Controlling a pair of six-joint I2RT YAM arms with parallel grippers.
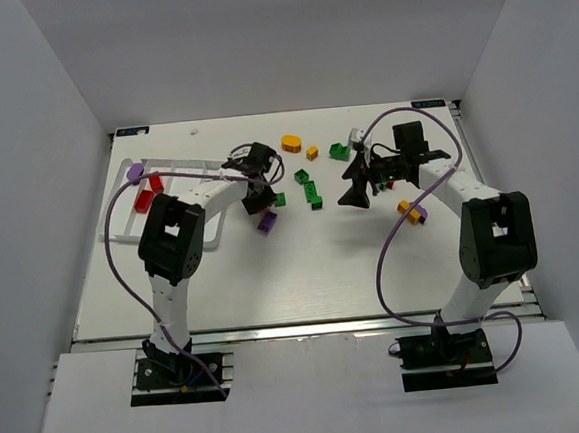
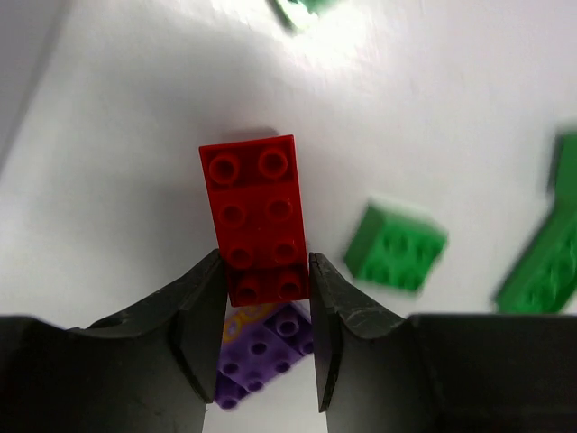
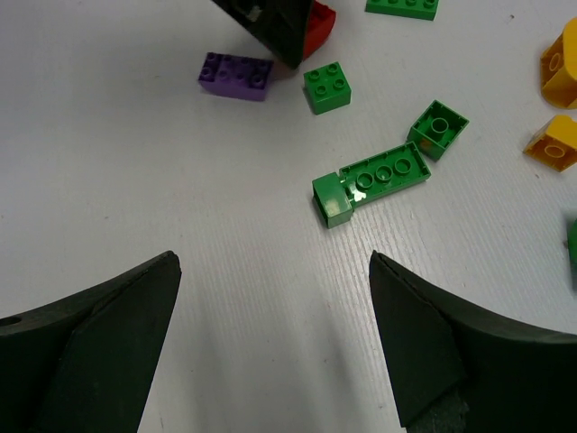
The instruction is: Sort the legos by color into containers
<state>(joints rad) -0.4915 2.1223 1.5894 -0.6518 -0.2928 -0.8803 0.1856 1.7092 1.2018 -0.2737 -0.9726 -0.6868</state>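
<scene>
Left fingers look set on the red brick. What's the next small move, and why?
Probably lift straight up: the left fingers pinch the red brick by its near end, and a purple brick lies close by, so dragging sideways could knock that.

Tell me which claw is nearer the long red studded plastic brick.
Left. The left claw grips the red brick at one end; the right claw hangs open, apart, near green bricks.

A red brick [image 2: 257, 216], studs up, is gripped at its near end. Green bricks [image 3: 371, 180] lie nearby; the white tray [image 1: 115, 203] holds red pieces [image 1: 148, 200].
</scene>
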